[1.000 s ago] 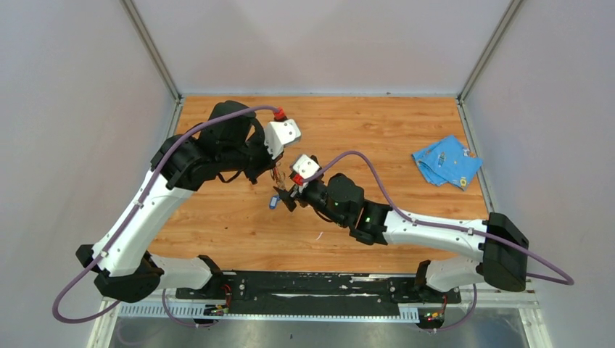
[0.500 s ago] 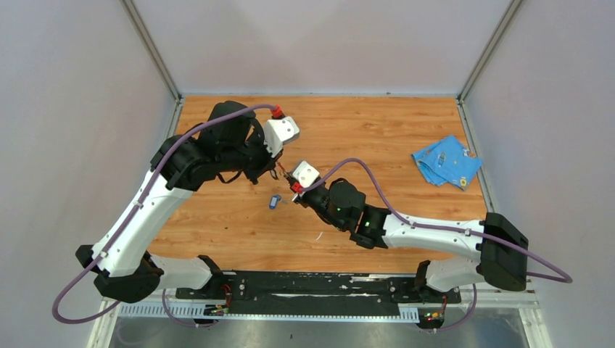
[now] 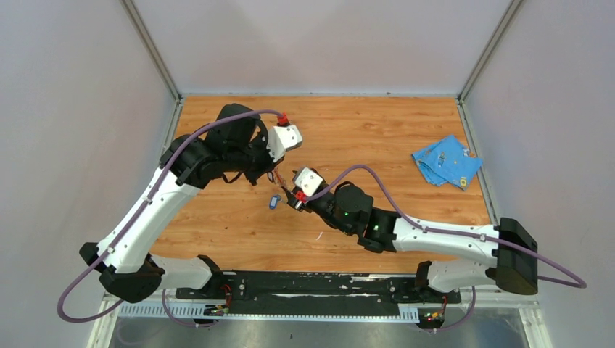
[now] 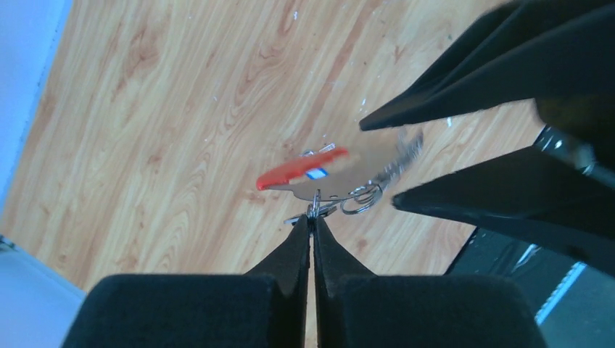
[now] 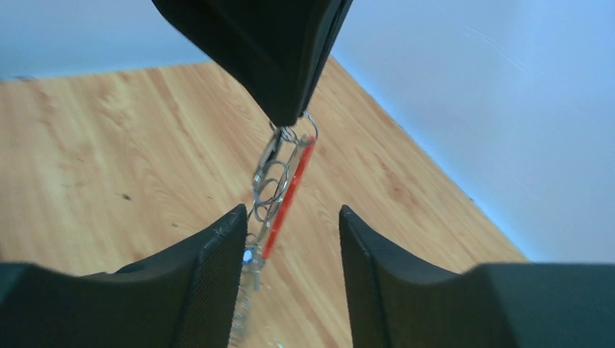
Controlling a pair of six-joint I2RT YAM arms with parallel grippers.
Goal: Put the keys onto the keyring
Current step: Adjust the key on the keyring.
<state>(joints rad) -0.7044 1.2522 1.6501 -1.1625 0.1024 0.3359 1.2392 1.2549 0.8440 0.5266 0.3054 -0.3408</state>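
Note:
My left gripper (image 4: 312, 217) is shut on a small metal ring of the keyring (image 4: 312, 172), whose red and silvery fob hangs above the wood with further rings (image 4: 360, 197). My right gripper (image 5: 290, 214) is open, with its jaws either side of the dangling keyring (image 5: 289, 190), which hangs close to the left finger. A blurred, toothed silver blade (image 4: 402, 148) shows by the rings; its head is not visible. A key with a blue head (image 3: 274, 201) lies on the table just left of the right gripper (image 3: 290, 197). The left gripper (image 3: 279, 176) is directly above.
A crumpled blue cloth (image 3: 446, 161) with small bits on it lies at the table's right side. Grey walls enclose the wooden table (image 3: 362, 130) on three sides. Both arms meet at the left centre.
My right gripper has barely moved and is still near the left gripper, and its jaws now straddle the hanging keyring. The right arm's base has not shifted. The blue key has stayed put.

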